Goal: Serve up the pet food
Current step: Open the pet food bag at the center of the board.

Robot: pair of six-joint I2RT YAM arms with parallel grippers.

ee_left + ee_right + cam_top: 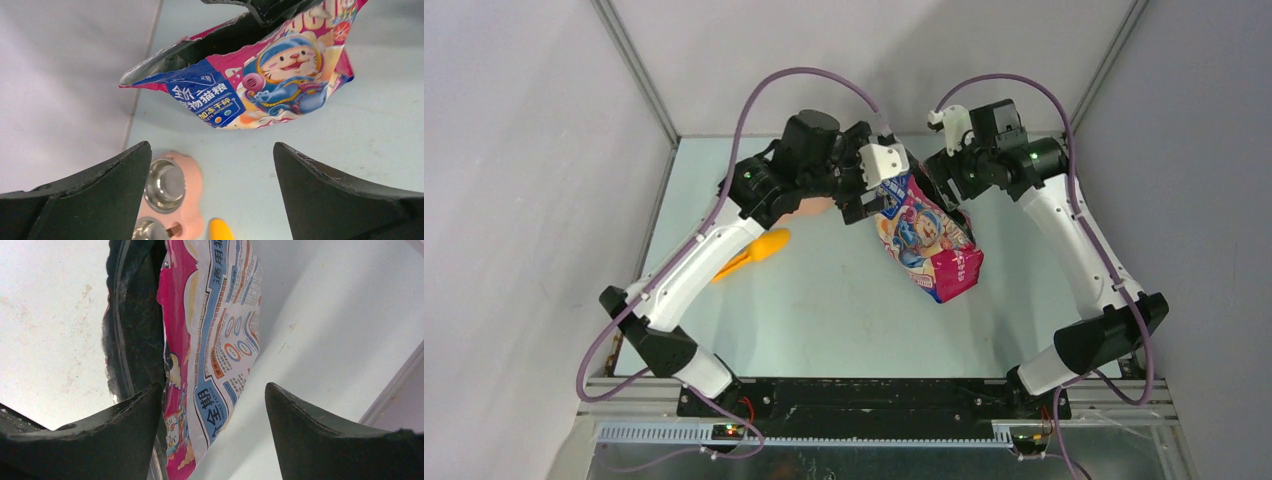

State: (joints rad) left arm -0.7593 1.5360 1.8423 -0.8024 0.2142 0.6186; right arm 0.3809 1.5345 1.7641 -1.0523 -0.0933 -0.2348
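The pet food bag [927,240], glossy pink and blue with a cartoon cat, leans on the table at centre back. Its torn mouth [195,50] gapes dark, and no kibble shows inside. My left gripper [871,205] hovers just left of the bag's top. In its wrist view the left gripper [211,146] is open with table, part of a pink feeder and the tip of an orange scoop showing between the fingers. My right gripper [944,195] is at the bag's top from the right. The right gripper [214,386] is open, with the bag's printed wall [220,340] between its fingers, close against the left one.
A pink double-bowl feeder [195,195] with empty steel bowls sits toward the back, left of centre, mostly under my left arm in the top view. An orange scoop [759,250] lies beside it. Grey walls close in the table on three sides.
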